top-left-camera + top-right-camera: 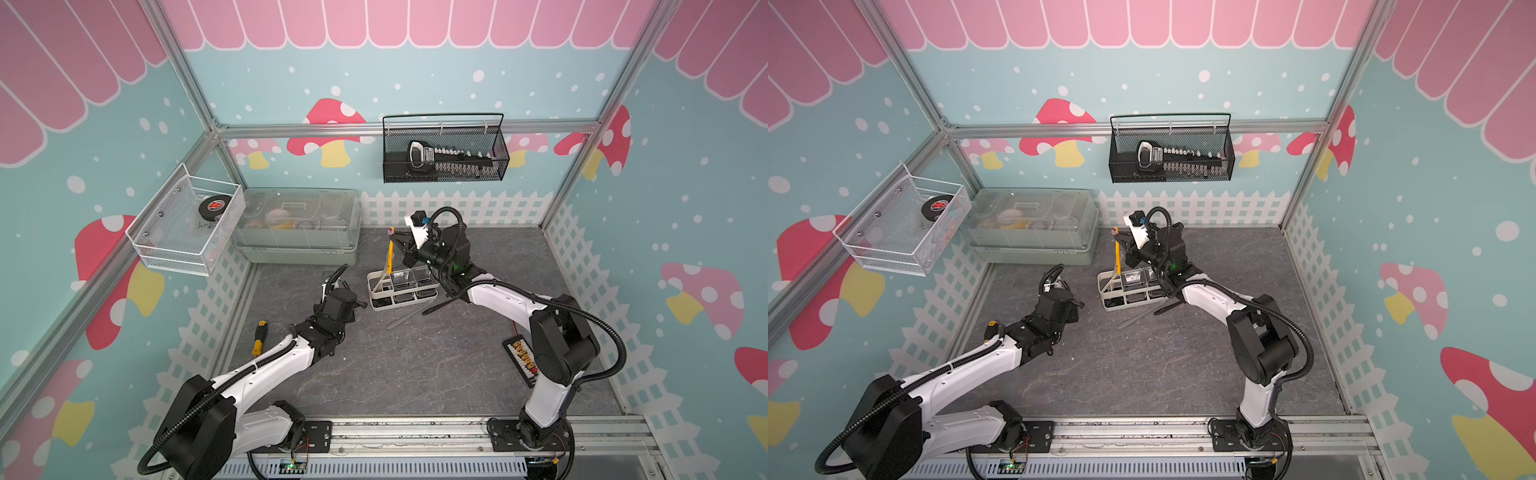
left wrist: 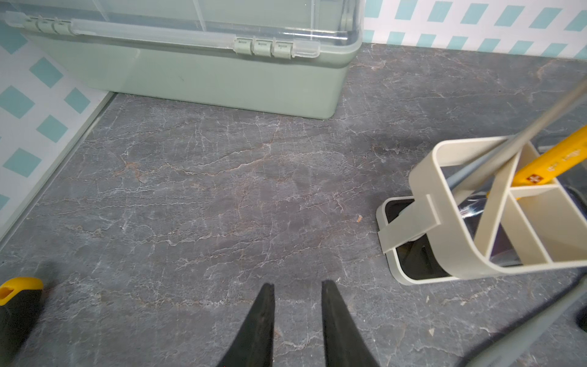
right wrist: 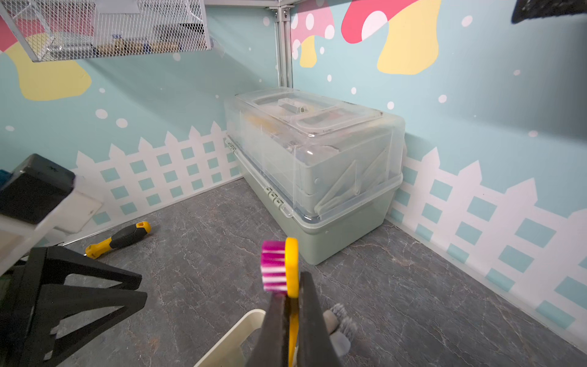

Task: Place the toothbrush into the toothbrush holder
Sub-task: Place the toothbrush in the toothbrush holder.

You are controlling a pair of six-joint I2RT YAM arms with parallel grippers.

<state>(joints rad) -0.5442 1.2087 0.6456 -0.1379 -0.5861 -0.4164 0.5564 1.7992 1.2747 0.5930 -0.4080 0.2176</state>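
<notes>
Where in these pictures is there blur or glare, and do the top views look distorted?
Right wrist view: the toothbrush head is fairly sharp, the grey brush is soft. Left wrist view: the box has glare streaks on its clear lid. In both top views the frame post leans, a wide-angle effect.

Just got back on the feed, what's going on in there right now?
The right gripper is shut on the yellow toothbrush just below its pink bristles, holding it nearly upright with the handle's lower end inside the divided end of the toothbrush holder. It has not let go yet. The left gripper hovers slightly open and empty over the table beside the holder.
</notes>
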